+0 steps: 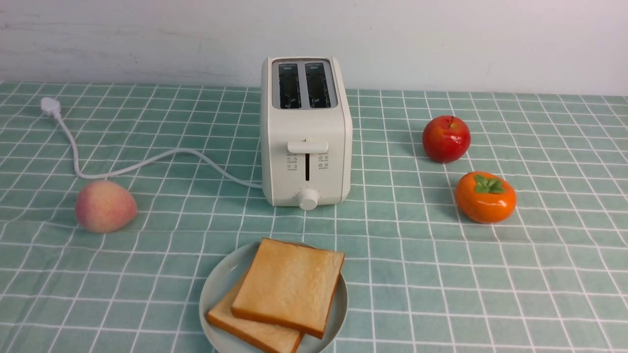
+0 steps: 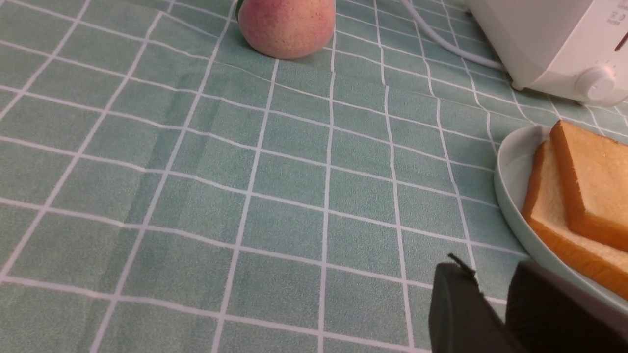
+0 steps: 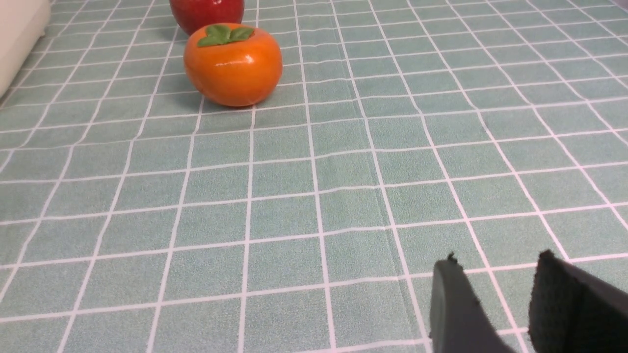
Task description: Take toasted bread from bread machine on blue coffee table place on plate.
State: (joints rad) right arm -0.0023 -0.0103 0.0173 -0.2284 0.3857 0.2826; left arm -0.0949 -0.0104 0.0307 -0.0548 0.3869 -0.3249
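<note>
Two slices of toasted bread lie stacked on the plate (image 1: 216, 284) at the front of the blue coffee table (image 1: 441, 274); the upper slice (image 1: 289, 287) overlaps the lower one (image 1: 250, 331). Behind it stands the cream bread machine (image 1: 306, 132), both slots empty and dark. Neither arm shows in the front view. In the left wrist view my left gripper (image 2: 490, 269) is open and empty, just beside the plate (image 2: 510, 162) and its bread (image 2: 598, 181). My right gripper (image 3: 495, 260) is open over bare cloth, holding nothing.
A peach (image 1: 104, 206) lies left of the bread machine, near its white cord (image 1: 147, 164) and plug (image 1: 50, 106). To the right sit a red apple (image 1: 446, 138) and an orange persimmon (image 1: 485, 197). A white wall runs behind the table.
</note>
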